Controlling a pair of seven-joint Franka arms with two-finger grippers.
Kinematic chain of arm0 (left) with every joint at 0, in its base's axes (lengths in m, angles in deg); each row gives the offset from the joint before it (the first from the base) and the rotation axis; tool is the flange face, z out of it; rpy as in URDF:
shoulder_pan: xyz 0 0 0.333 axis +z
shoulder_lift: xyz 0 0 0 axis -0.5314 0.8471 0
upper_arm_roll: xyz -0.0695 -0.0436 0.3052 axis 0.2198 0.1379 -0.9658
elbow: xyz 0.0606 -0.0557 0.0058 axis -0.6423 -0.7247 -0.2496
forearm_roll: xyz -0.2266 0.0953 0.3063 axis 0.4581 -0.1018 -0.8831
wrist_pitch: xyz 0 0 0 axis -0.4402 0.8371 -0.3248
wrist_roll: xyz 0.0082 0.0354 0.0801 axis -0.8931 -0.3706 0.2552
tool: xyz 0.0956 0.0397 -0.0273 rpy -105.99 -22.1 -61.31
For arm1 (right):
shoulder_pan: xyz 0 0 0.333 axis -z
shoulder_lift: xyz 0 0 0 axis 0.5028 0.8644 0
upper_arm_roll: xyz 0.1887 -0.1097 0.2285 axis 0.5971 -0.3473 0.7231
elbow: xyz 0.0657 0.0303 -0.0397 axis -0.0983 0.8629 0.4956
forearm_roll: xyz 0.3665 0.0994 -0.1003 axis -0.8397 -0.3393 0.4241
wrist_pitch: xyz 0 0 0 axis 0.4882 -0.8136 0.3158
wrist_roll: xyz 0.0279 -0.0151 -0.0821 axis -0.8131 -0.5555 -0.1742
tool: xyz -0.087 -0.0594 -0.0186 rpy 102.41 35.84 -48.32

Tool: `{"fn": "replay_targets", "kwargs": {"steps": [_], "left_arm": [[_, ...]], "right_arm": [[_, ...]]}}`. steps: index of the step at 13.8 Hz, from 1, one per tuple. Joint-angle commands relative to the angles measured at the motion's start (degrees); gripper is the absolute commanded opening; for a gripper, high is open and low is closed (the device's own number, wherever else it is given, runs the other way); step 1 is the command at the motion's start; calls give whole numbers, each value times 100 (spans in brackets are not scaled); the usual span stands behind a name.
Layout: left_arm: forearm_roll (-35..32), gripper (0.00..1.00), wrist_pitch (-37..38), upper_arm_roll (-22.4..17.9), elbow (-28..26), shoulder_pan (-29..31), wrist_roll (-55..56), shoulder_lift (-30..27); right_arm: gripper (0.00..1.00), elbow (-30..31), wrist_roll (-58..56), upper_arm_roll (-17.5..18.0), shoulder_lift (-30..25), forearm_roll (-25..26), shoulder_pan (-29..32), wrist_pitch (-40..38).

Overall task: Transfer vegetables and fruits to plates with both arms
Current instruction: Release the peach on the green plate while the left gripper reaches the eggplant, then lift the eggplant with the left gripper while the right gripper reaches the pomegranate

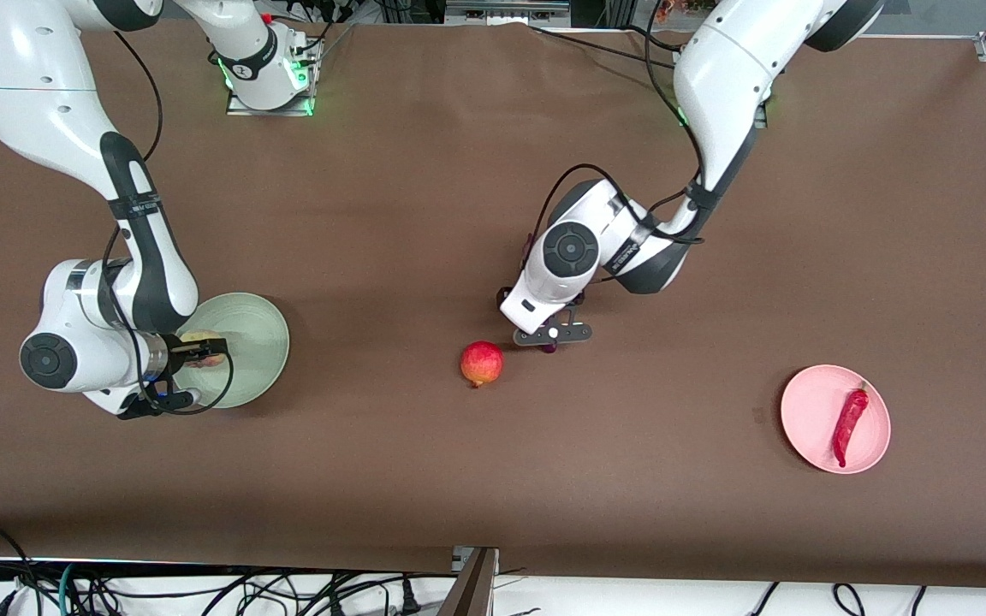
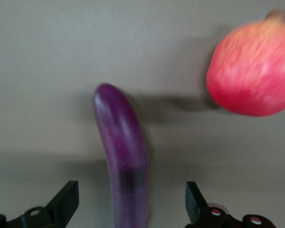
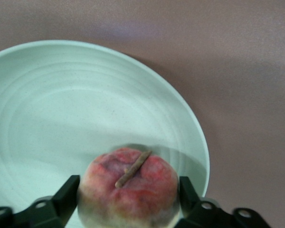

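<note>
My right gripper is opening around the peach, low over the mint green plate. In the right wrist view both fingers stand at the sides of the peach above the plate. My left gripper is open and hangs over the purple eggplant, which is mostly hidden under it. In the left wrist view the eggplant lies between the spread fingers, untouched. The red fruit lies on the table beside it and shows in the left wrist view. The red chili lies on the pink plate.
The brown table has a metal bracket at its edge nearest the camera. Cables lie below that edge. The pink plate is toward the left arm's end, the green plate toward the right arm's end.
</note>
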Motion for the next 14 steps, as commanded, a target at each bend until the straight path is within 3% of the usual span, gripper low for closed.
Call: {"fn": "replay_targets", "kwargs": {"steps": [1,2,4,5,6,9,14], "left_arm": [[-287,81,-157,-61,-50,-118,75,195],[-402,72,-166,-61,-59,-119,75,230],[-403,30,-149,-61,-59,-110,84,283],[-412,15,-96,-61,-59,-84,84,266],[-394,8,-96,-61,-50,-31,84,231],[-333,3,621,52,46,363,-161,38],[-148,3,2423,255,134,1215,-1249,-997]], "right_arm": [[99,-166,-62,110,-127,-3,79,-39],[100,-375,-62,145,-171,-21,70,-83],[100,-789,-1,346,-172,-56,0,-319],[100,-947,26,478,-172,-56,-35,-303],[100,-1053,34,592,-163,-47,-97,-251],[100,-1142,498,664,-119,-56,-500,152],[100,-1107,2105,681,-93,-372,-1309,425]]}}
